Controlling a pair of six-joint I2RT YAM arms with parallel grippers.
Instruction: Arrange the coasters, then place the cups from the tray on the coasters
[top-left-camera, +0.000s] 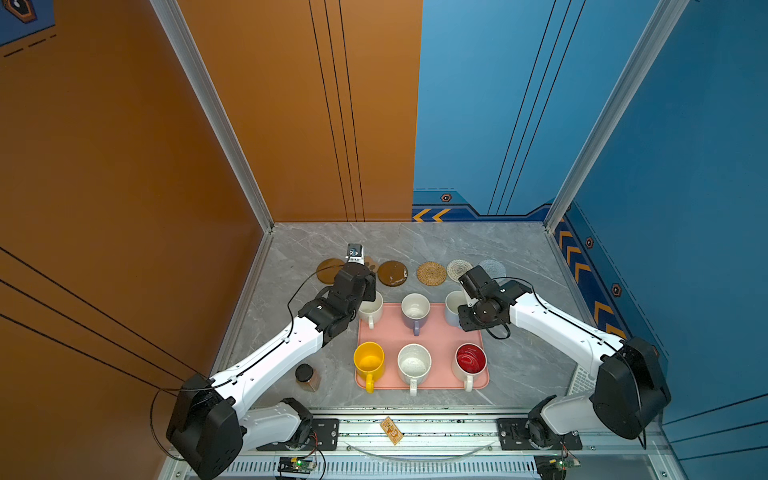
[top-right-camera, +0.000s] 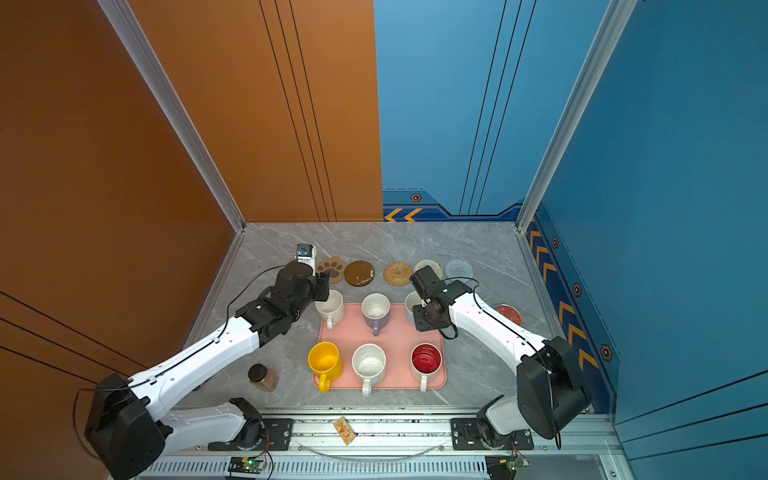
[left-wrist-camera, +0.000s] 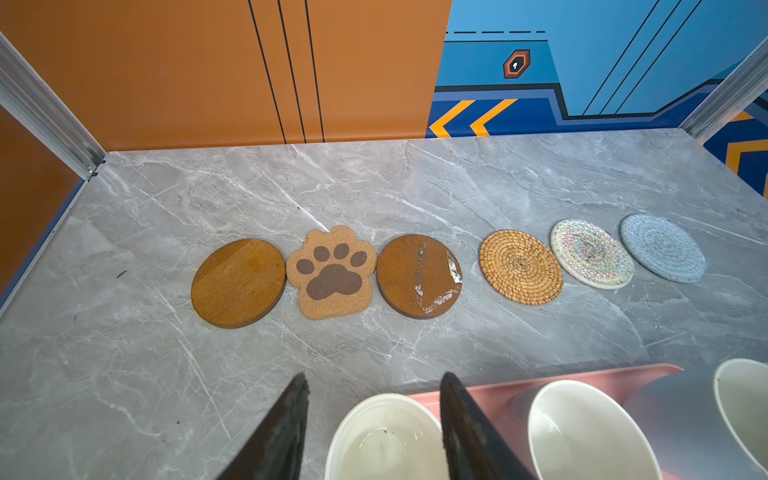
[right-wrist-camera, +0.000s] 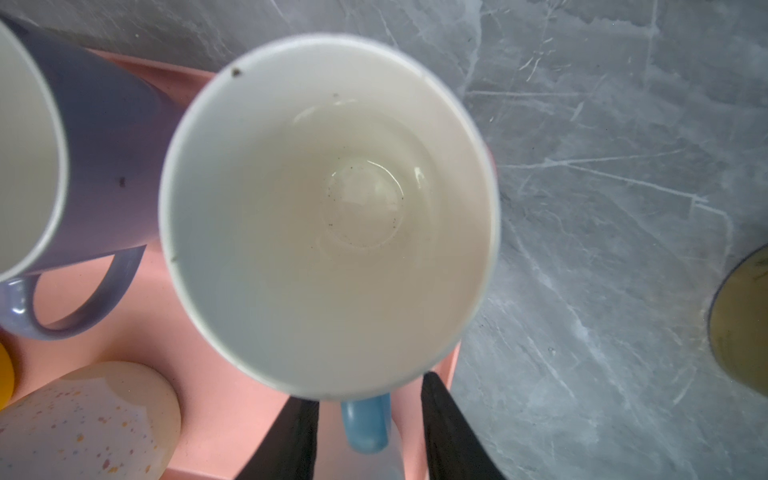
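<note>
My right hand (right-wrist-camera: 368, 390), narrowly open, straddles the light blue mug (right-wrist-camera: 328, 216)'s handle at one o'clock on the tray (top-left-camera: 436, 336); my left hand (left-wrist-camera: 374, 376), open, flanks the white mug (left-wrist-camera: 386, 440).

Left gripper (left-wrist-camera: 374, 378): fingers black. Ahead of it, on the grey, white-veined marble table (left-wrist-camera: 374, 187), in a row:
- plain brown disc (left-wrist-camera: 239, 282)
- tan paw coaster (left-wrist-camera: 332, 272) with dark brown pads
- scuffed brown disc (left-wrist-camera: 419, 276) with white marks
- golden rattan coaster (left-wrist-camera: 520, 267)
- cream woven coaster (left-wrist-camera: 592, 253) with multicoloured zigzags
- pale blue-grey woven coaster (left-wrist-camera: 663, 248)

At its fingers: white mug (top-left-camera: 371, 309).

Right gripper (right-wrist-camera: 368, 390): fingers black. Between them is the blue handle of the light blue mug (right-wrist-camera: 328, 216), white inside with dark specks. Beside it: lavender mug (top-left-camera: 415, 311), white inside.

Tray (top-left-camera: 436, 332): pink.

Behind the grippers:
- yellow mug (top-left-camera: 369, 361)
- speckled white mug (top-left-camera: 414, 365)
- red-lined white mug (top-left-camera: 471, 359)
- brown jar (top-left-camera: 307, 377) with a dark lid

Beside the right arm: red disc (top-right-camera: 509, 314).
</note>
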